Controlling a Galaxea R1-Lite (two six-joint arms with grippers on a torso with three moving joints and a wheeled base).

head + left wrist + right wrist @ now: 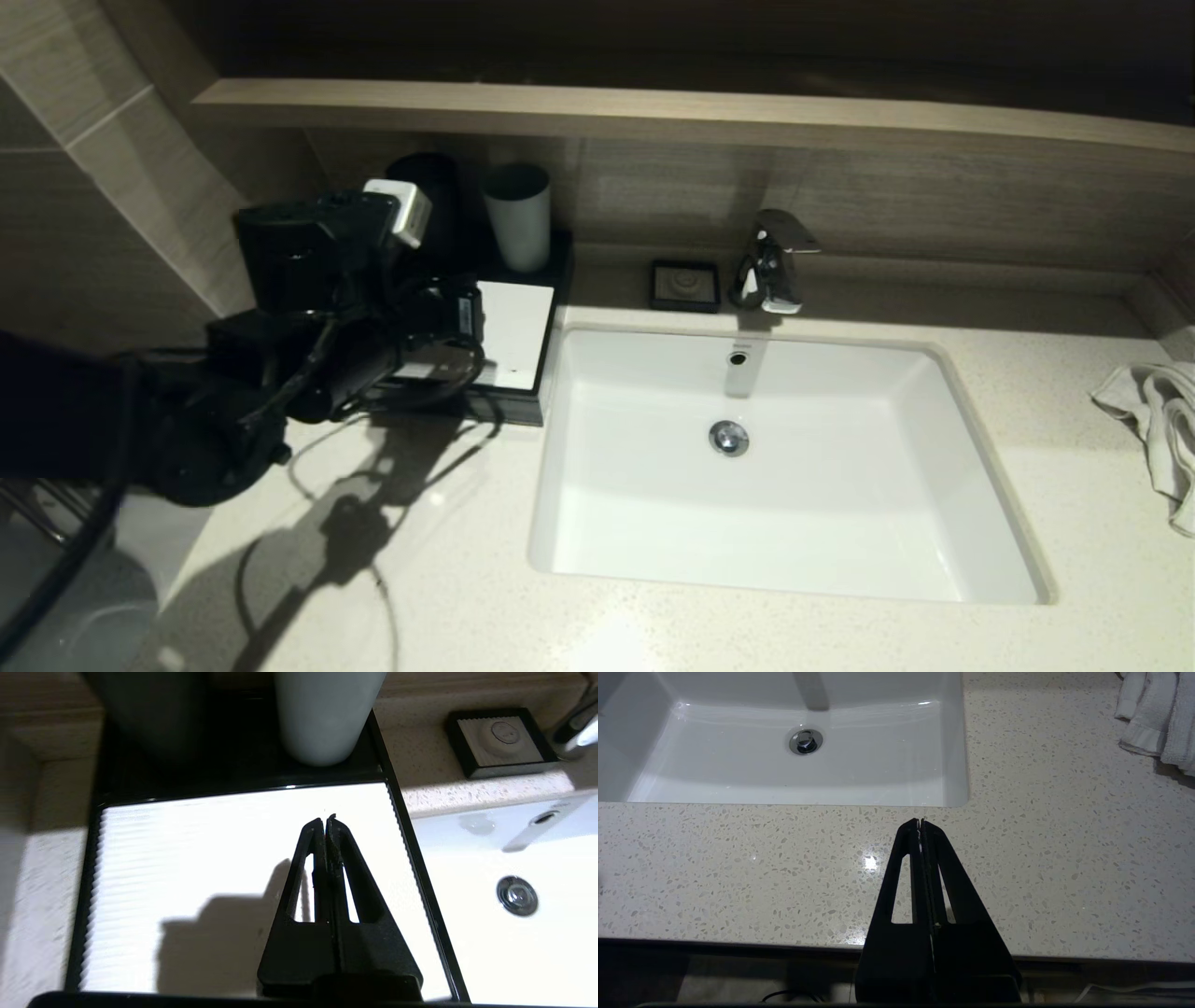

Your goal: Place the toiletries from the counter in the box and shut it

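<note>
Here the left tool (325,822), fingers pressed together, hangs over the box's white lid (196,858); the right tool (920,822), likewise together, idles above the counter (1064,858).

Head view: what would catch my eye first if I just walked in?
The big white sink set in the speckled counter dominates the middle. At left, the black left gripper, shut, hangs over a white box lid in a black tray. A crumpled towel lies at far right.

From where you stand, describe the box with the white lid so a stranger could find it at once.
Start at the white sink; the black tray sits on the counter on its left. The box lies at the tray's front, under the shut left gripper. Unlike the upright grey cup behind it, it is flat with a ribbed white lid.
</note>
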